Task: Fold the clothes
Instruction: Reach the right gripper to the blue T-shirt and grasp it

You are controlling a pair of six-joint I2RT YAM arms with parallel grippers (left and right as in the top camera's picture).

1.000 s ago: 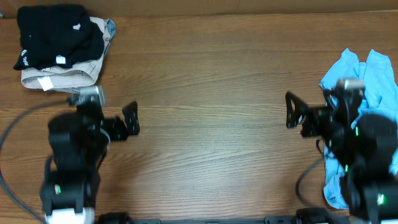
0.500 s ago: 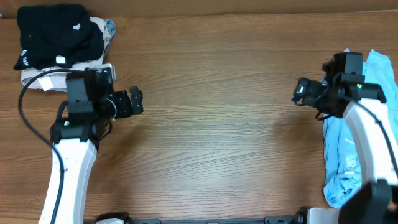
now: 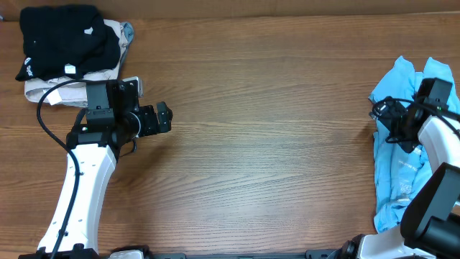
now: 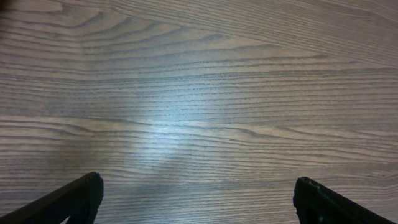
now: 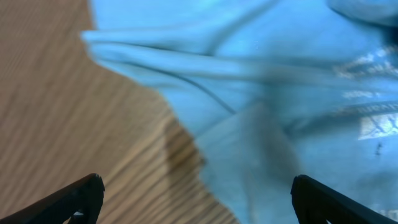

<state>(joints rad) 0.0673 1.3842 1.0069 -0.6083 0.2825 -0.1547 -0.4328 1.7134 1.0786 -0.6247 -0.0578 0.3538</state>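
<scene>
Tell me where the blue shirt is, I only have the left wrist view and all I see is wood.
Observer: The sky-blue T-shirt lies crumpled at the right edge of the table, far from the left gripper.
Operator: Is the right arm on it?
Observer: The right gripper is over its left edge, fingers open, nothing gripped.
Operator: Anything else around?
Observer: A black garment stacked on a beige garment, back left corner.
</scene>
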